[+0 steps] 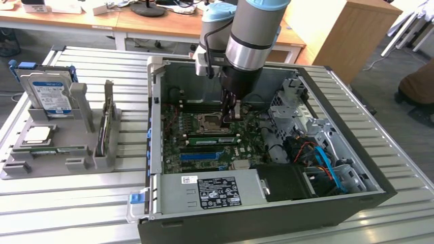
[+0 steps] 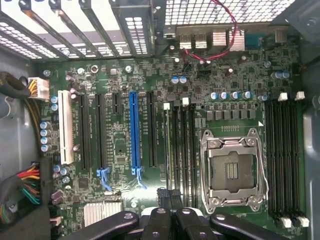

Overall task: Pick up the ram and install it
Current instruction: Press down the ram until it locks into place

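Looking at progress: the hand (image 1: 232, 113) is down inside the open PC case (image 1: 379, 188), hovering over the motherboard (image 2: 125, 135) just beside the empty CPU socket (image 1: 211, 122). From the wrist view its fingers (image 2: 159, 220) are pinched right together. There's a small dark bit at the tips, and I can't tell if that's a part or just the pads, so I wouldn't call it gripping anything.

A green ram (image 1: 211, 140) stick lies along the memory slots just next to the CPU socket, on the side toward the blue expansion slot (image 1: 196, 156). My guess is it's already in its slot and the job is at or near the seating stage, but I can't see whether the clips have latched.

Well away from the CPU socket, outside the case, the grey parts holder (image 1: 40, 168) on the counter (image 1: 68, 213) has another stick (image 1: 105, 124) standing on edge, a hard drive (image 1: 48, 96) and a processor chip (image 1: 38, 133).

Writing: the drive's blue-white label and the power supply sticker (image 1: 218, 192) have print, none of it readable.
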Robot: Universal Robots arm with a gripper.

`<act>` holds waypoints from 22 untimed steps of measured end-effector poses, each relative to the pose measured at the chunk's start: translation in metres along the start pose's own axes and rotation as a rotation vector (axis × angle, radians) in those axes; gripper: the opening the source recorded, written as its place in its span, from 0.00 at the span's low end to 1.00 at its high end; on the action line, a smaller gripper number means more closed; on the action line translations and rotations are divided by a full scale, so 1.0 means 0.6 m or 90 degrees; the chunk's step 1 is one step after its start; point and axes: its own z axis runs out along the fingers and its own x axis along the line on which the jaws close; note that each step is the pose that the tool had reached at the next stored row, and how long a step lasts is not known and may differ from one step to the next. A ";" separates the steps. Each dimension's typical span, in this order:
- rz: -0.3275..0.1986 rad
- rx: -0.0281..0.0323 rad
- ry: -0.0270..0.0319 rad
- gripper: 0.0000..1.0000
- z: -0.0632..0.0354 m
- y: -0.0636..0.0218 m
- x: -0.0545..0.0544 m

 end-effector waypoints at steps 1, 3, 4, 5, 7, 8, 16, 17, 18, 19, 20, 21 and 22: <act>0.005 0.0000 0.0000 0.11 0.000 0.000 0.000; 0.014 0.0000 -0.0001 0.11 0.000 0.000 0.000; 0.020 0.0000 -0.0001 0.11 0.000 0.000 0.000; 0.025 0.0000 -0.0002 0.11 0.000 0.000 0.000; 0.036 0.0000 -0.0003 0.11 0.000 0.000 0.000; 0.040 -0.0001 -0.0003 0.11 0.000 0.000 0.000; 0.090 -0.0001 -0.0008 0.11 0.000 0.000 0.000; 0.098 -0.0001 -0.0009 0.11 0.000 0.000 0.000; 0.106 -0.0001 -0.0009 0.11 0.000 0.000 0.000; 0.114 -0.0002 -0.0010 0.11 0.000 0.000 0.000; 0.121 -0.0001 -0.0011 0.11 0.000 0.000 0.000; 0.129 -0.0001 -0.0011 0.11 0.000 0.000 0.000; 0.136 -0.0001 -0.0012 0.11 0.001 0.000 0.000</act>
